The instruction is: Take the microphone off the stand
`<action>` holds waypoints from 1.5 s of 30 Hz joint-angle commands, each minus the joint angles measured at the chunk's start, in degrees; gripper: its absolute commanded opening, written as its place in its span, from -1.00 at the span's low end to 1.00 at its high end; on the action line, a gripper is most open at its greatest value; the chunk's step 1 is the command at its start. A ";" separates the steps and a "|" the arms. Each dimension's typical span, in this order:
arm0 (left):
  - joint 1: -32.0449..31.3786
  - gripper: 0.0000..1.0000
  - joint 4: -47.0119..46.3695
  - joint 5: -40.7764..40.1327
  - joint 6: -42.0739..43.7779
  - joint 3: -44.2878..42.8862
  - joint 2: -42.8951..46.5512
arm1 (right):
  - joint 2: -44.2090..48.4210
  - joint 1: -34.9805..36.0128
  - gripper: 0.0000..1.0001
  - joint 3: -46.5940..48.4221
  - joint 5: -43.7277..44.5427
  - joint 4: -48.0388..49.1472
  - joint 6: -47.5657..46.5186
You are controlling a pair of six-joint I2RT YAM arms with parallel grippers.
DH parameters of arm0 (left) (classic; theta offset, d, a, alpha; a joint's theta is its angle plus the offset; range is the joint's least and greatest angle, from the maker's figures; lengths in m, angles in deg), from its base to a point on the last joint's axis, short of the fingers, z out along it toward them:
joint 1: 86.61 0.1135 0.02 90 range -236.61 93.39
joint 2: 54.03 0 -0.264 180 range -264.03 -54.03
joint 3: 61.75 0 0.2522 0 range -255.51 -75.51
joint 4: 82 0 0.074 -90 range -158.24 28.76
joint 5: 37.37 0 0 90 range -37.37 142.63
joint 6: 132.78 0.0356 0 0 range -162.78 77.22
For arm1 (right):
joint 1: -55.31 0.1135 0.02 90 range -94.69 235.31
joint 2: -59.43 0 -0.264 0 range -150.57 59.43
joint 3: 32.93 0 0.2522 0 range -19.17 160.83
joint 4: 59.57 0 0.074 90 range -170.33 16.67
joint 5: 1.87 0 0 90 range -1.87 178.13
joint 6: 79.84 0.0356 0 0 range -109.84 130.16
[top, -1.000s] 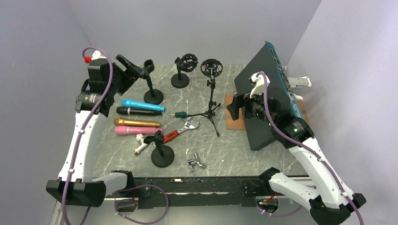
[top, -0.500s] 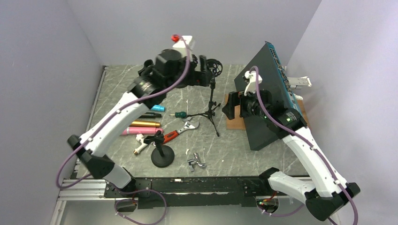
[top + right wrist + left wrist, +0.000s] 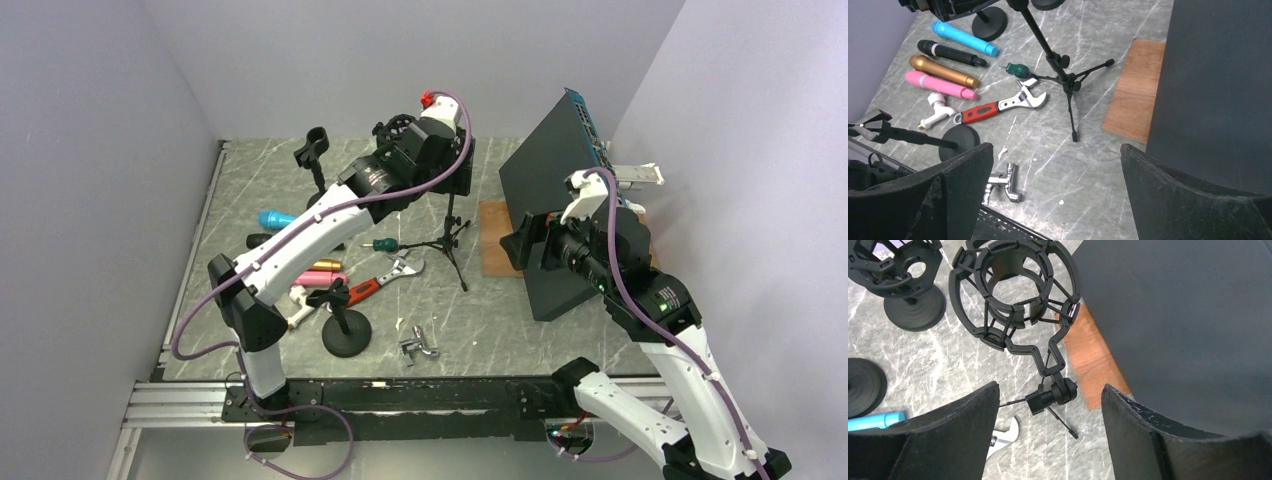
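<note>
The right gripper point(image 3: 1055, 160) hangs open and empty; four microphones point(image 3: 943, 71) lie flat on the table point(image 3: 1098, 165), left of the stands. Farther back, the left gripper point(image 3: 1050, 390), open and empty, hovers over the tripod's bare shock mount point(image 3: 1020, 347). With no stand visibly holding a microphone, removal looks done, and grasping the shock mount comes next.

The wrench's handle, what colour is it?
The wrench handle is red, seen best in the right wrist view.

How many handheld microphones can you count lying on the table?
4. They lie side by side on the left of the table: the blue microphone farthest from the arm bases, then the black microphone, the gold microphone and the pink microphone nearest. None seems hidden.
</note>
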State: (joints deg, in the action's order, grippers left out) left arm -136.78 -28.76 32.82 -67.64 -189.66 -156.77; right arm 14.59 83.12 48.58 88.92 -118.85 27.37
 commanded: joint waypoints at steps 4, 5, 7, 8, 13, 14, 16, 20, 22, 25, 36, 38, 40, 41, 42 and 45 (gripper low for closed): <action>-0.33 0.45 -1.98 0.03 3.53 -2.24 -2.72 | 0.85 -0.18 1.00 -0.35 2.54 -1.42 0.82; -0.28 0.45 -2.16 0.28 3.71 -2.22 -2.99 | 0.88 -0.17 1.00 -0.40 2.54 -1.47 0.73; -0.28 0.40 -2.22 0.10 4.67 -2.28 -3.59 | 0.79 -0.13 1.00 -0.62 2.40 -1.26 0.64; -0.25 0.32 -2.26 0.20 5.30 -2.48 -3.87 | 0.72 -0.13 1.00 -0.68 2.31 -1.25 0.63; -0.21 0.03 -4.10 2.84 9.36 -1.40 -3.83 | 0.35 -0.14 1.00 -1.09 1.44 -1.15 0.82; -0.21 -0.04 -4.35 3.23 9.92 -0.97 -3.60 | 0.29 -0.14 1.00 -1.38 1.34 -0.98 0.81; -0.05 -0.13 -5.03 4.75 11.18 0.38 -2.71 | 0.13 -0.17 1.00 -1.88 1.02 -0.63 0.72; 0.45 -0.19 -7.88 8.45 15.84 5.26 1.07 | -0.90 -0.14 1.00 -3.31 -0.46 0.96 0.64; 0.82 -0.22 -9.11 10.53 17.97 7.54 2.97 | -1.86 -0.17 1.00 -3.82 -2.42 1.91 0.73; 2.13 -0.25 -9.32 13.57 19.39 9.93 5.02 | -4.92 -0.28 1.00 -4.36 -7.51 4.32 -0.06; 6.12 -0.24 -7.67 24.28 20.69 12.95 7.48 | -19.61 -9.85 0.90 -6.44 -35.77 16.58 4.56; 6.60 -0.21 -7.80 24.94 20.68 13.63 7.80 | -21.03 -11.73 0.89 -7.88 -39.17 19.67 5.58; 6.96 -0.15 -7.43 25.23 20.44 13.70 7.90 | -23.35 -12.78 0.86 -8.06 -40.88 21.30 5.64; 7.16 -0.10 -7.06 25.24 20.09 13.32 7.78 | -24.68 -13.19 0.83 -7.88 -41.55 21.68 5.52; 7.23 -0.01 -6.60 25.17 19.52 12.88 7.61 | -26.16 -13.70 0.79 -7.56 -42.21 21.86 5.40; 7.45 0.31 -4.43 25.10 16.75 10.62 6.67 | -30.25 -15.17 0.74 -6.93 -43.50 23.48 4.94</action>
State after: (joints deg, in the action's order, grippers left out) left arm -129.79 -35.66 56.51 -49.35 -176.13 -151.61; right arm -11.79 69.44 40.62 51.35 -101.38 31.79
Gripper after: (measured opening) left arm 0.575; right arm 0.882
